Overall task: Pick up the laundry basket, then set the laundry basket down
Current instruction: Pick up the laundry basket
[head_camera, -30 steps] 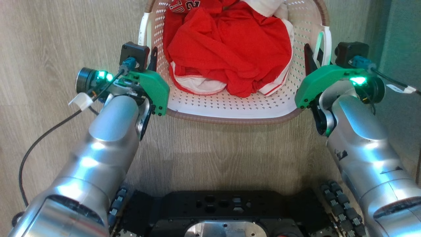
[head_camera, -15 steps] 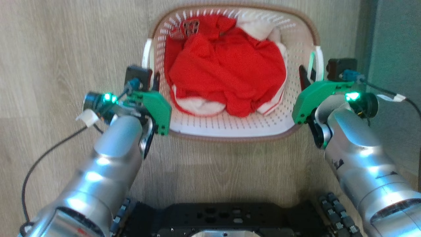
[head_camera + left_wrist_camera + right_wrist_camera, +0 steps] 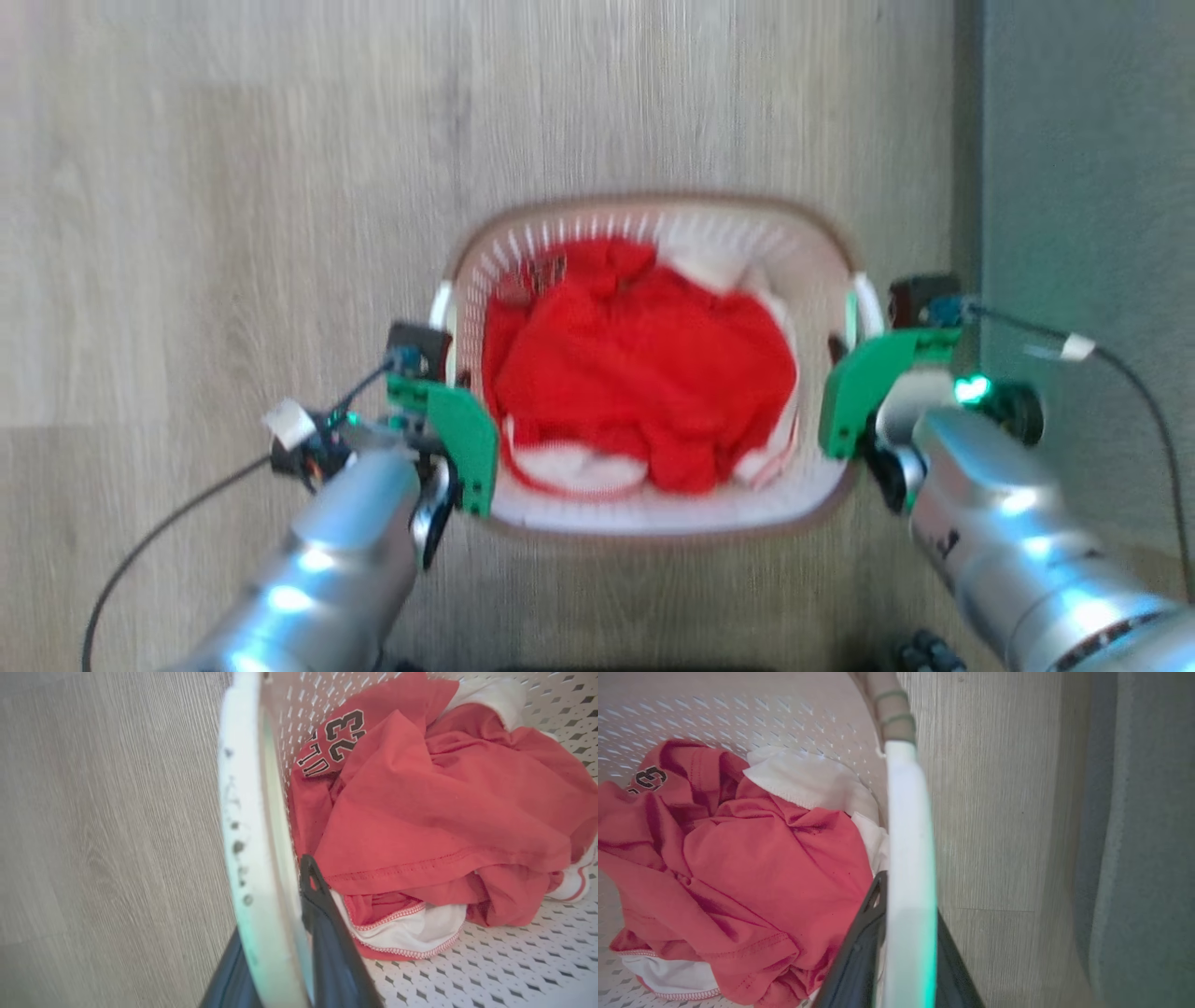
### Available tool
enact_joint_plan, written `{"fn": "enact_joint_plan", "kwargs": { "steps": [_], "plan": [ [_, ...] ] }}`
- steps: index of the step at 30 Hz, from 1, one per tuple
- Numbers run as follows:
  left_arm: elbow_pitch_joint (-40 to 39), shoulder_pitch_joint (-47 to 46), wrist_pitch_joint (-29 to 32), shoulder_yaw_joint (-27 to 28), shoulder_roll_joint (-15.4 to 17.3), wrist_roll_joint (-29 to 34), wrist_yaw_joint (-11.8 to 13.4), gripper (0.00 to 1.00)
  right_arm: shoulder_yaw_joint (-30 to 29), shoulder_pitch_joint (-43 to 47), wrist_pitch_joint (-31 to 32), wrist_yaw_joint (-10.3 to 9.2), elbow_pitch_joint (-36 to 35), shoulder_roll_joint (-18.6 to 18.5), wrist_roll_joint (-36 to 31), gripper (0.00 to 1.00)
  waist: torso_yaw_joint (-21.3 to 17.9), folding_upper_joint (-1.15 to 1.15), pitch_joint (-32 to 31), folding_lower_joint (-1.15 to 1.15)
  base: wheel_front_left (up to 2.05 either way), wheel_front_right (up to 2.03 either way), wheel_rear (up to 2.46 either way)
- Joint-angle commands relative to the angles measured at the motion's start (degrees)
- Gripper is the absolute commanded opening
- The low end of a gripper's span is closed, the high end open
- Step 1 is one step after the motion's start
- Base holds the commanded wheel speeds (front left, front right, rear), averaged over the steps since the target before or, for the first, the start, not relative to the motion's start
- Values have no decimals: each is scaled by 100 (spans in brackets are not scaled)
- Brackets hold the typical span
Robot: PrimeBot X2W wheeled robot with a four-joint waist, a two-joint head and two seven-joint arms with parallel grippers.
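The laundry basket (image 3: 709, 233), cream-white with perforated walls and a brown rim, sits between my two arms over the wood floor in the head view. Red and white clothes (image 3: 644, 373) fill it. My left gripper (image 3: 451, 369) is shut on the basket's left white handle (image 3: 247, 812); in the left wrist view the dark fingers (image 3: 327, 933) stand on either side of it. My right gripper (image 3: 845, 341) is shut on the right handle (image 3: 908, 812), with a finger (image 3: 864, 942) inside the basket and another outside. A red jersey (image 3: 420, 812) with number 23 lies on top.
A grey-green piece of upholstered furniture, likely a sofa, runs close along the basket's right side. Cables (image 3: 1134, 392) trail from both wrists. Pale wood floor (image 3: 233, 187) lies open to the left and beyond the basket. A wheel of my base (image 3: 924, 649) shows at the bottom.
The head camera has moved: the basket and both grippers now sit lower and smaller in the picture, and my dark base has slipped out below. Both grips on the handles are unchanged.
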Motion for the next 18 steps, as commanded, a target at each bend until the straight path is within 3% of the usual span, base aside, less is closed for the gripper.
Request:
{"fn": "enact_joint_plan", "kwargs": {
  "steps": [1,18],
  "plan": [
    [61,308,148,-58,162,-98,-32,0,191,376,108,-10,35,-1,116,0,46,-1,-587,0,0,0,0],
    [140,1456,756,-712,162,-756,-44,0,974,1557,941,-10,82,-1,1003,0,124,-1,-2593,0,0,0,0]
  ]
}}
